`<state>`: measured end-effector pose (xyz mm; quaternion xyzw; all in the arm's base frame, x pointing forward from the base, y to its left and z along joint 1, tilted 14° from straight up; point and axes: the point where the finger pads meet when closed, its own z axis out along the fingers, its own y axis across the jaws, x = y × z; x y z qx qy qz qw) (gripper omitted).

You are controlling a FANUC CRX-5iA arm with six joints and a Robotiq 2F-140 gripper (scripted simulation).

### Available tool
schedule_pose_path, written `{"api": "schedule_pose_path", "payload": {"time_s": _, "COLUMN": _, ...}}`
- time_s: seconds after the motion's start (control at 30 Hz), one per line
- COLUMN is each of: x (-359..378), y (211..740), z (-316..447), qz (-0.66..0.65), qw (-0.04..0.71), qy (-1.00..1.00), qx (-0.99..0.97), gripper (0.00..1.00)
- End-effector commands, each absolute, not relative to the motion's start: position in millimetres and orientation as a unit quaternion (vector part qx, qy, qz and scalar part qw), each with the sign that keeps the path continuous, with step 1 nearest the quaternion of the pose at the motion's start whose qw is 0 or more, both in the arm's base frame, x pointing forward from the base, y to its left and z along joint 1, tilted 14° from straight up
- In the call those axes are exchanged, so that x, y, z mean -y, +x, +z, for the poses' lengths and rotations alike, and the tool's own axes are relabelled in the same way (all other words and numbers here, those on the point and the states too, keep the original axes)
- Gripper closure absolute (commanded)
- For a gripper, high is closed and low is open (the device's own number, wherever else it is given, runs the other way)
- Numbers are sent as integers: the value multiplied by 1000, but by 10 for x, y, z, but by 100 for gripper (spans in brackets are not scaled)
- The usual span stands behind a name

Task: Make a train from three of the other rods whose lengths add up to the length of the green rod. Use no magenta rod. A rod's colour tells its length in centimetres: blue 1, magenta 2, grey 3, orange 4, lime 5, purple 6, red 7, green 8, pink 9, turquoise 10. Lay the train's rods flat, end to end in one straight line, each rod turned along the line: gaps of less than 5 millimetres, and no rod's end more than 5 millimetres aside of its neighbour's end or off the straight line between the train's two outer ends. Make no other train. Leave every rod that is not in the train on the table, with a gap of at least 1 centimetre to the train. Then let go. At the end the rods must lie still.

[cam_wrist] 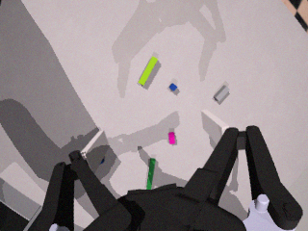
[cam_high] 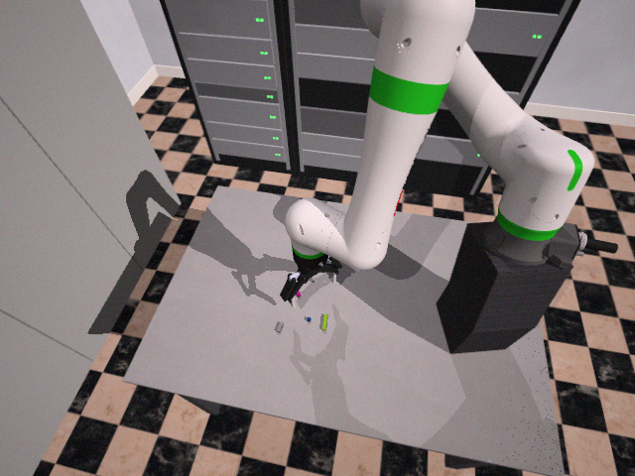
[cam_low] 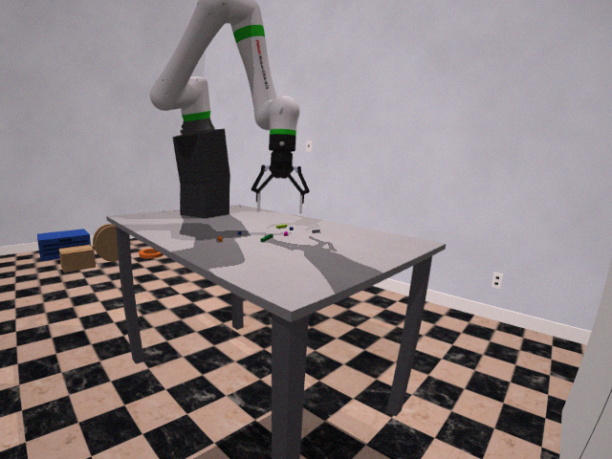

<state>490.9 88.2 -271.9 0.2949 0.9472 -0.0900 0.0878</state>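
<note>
Gripper (cam_low: 279,201) hangs above your table (cam_low: 345,276), fingers spread wide, holding nothing; green rod (cam_wrist: 150,173) lies just under it, magenta rod (cam_wrist: 172,138) beside; lime rod (cam_wrist: 149,71), blue rod (cam_wrist: 173,88) and grey rod (cam_wrist: 221,94) lie farther out.

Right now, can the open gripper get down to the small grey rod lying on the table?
Probably yes. The gripper hangs open and empty above the table. The small grey rod lies flat by itself, apart from the blue rod and magenta rod, with nothing over it.
</note>
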Motion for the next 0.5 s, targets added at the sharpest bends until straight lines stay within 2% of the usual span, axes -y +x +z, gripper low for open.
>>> {"api": "schedule_pose_path", "payload": {"time_s": 0.0, "x": -883, "y": 4912, "z": -2717, "qz": -91, "qw": 86, "qy": 295, "qx": -947, "gripper": 0}}
{"api": "schedule_pose_path", "payload": {"time_s": 0.47, "x": -883, "y": 4912, "z": -2717, "qz": -91, "qw": 86, "qy": 295, "qx": -947, "gripper": 0}}
